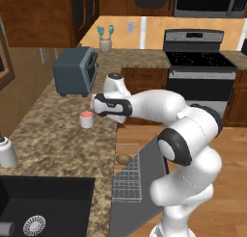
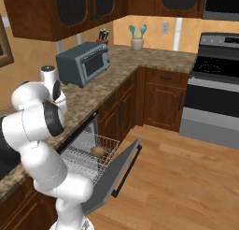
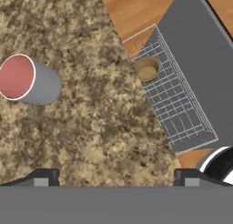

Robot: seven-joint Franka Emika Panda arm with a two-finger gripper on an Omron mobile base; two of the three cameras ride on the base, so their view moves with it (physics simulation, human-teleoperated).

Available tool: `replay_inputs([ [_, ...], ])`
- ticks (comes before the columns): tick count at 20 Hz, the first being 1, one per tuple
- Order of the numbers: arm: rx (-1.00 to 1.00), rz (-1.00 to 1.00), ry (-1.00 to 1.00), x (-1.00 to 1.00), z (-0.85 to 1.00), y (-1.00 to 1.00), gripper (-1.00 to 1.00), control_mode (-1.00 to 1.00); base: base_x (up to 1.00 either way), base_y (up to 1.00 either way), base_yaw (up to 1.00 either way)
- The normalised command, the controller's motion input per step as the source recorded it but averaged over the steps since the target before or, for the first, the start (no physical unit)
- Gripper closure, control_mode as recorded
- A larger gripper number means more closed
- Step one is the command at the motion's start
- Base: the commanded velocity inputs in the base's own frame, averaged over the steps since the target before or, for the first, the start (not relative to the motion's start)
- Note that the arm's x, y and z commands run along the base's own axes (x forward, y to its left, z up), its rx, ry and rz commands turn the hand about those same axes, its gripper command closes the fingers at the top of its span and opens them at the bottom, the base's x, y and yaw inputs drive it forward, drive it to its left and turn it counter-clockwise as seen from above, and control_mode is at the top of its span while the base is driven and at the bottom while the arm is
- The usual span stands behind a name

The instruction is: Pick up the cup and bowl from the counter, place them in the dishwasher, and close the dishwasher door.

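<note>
While the bowl (image 3: 147,69) sits in the dishwasher rack (image 3: 177,110), the gripper (image 3: 116,175) hangs empty, spread wide.

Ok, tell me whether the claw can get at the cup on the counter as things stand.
Probably yes: the open claw hangs above the counter, and the cup stands upright alone beside it with nothing between them.
</note>
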Motion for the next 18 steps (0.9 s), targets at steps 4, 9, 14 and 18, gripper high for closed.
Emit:
replay_inputs([
  [4, 0.0, -0.01, 0.0, 0.61, -0.13, 0.34, -1.0, -1.0, 0.0, 0.0, 0.0],
  [9, 0.0, 0.0, 0.0, 0.59, -0.22, 0.26, -1.0, -1.0, 0.0, 0.0, 0.0],
  [14, 0.0, 0.0, 0.0, 0.5, -0.21, 0.17, -1.0, -1.0, 0.0, 0.0, 0.0],
  [18, 0.0, 0.0, 0.01, 0.51, -0.3, 0.14, -1.0, -1.0, 0.0, 0.0, 0.0],
])
